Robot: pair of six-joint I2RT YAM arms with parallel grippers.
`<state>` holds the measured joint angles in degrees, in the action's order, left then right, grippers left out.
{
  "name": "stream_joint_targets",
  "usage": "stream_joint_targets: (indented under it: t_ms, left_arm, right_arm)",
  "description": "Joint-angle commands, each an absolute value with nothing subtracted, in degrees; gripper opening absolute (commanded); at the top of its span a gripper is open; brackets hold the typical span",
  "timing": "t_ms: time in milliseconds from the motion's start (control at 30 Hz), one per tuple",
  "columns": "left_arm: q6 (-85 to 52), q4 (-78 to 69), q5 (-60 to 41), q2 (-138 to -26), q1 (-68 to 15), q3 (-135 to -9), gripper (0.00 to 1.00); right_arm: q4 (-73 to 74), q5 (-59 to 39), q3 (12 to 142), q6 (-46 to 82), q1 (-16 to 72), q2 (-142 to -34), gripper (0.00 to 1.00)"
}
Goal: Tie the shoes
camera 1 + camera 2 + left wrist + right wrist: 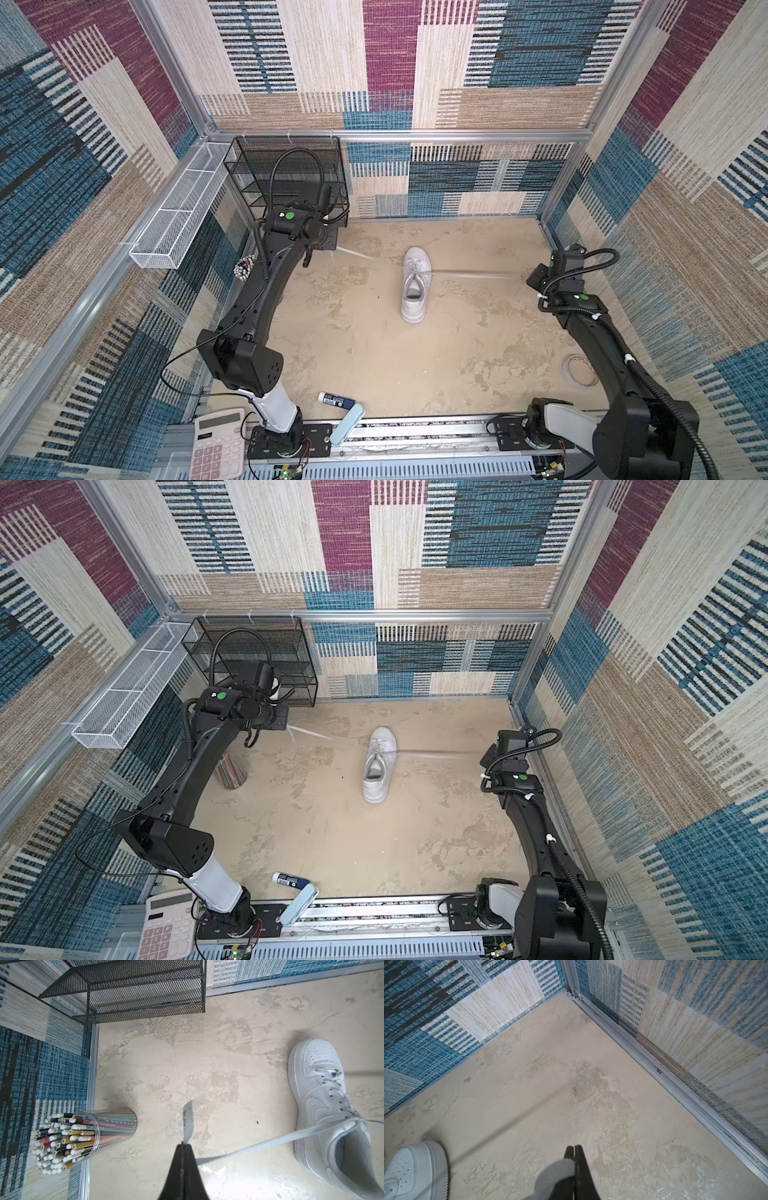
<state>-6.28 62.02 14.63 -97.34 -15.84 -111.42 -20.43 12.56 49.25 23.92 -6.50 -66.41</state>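
I see the sandy, mottled table [374,365] filling the booth, with a black mesh rack [291,170] in its far left corner. The shoe [415,286] stands on its sole near the middle of the table, a little toward the back. Its toe aims at the back wall, its heel toward the arm bases. A clear cup of pencils [87,1136] stands by the left wall, near the rack. From the shoe's upper eyelets the left lace [259,1145] runs taut to my left gripper [183,1145], which is clenched on it with the lace end poking past the tips. The right lace [469,274] stretches the opposite way toward my right gripper [574,1148]. Its jaws are pressed together, and a blurred grey strip runs up to them, so I read it as grasping that lace.
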Motion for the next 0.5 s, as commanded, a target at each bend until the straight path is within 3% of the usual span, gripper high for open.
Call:
stream_joint_targets:
  t_ms: [0, 467]
  left_arm:
    - [-7.47, 62.37, 16.27, -96.41, -15.79, -112.96, 0.00]
    - [-8.12, 62.50, 18.46, -102.33, -14.30, -108.22, 0.00]
  right_arm:
    - [-20.60, 13.39, 50.24, 23.37, -6.61, -66.26, 0.00]
    - [-15.00, 11.21, 47.12, 23.45, -7.56, -73.68, 0.00]
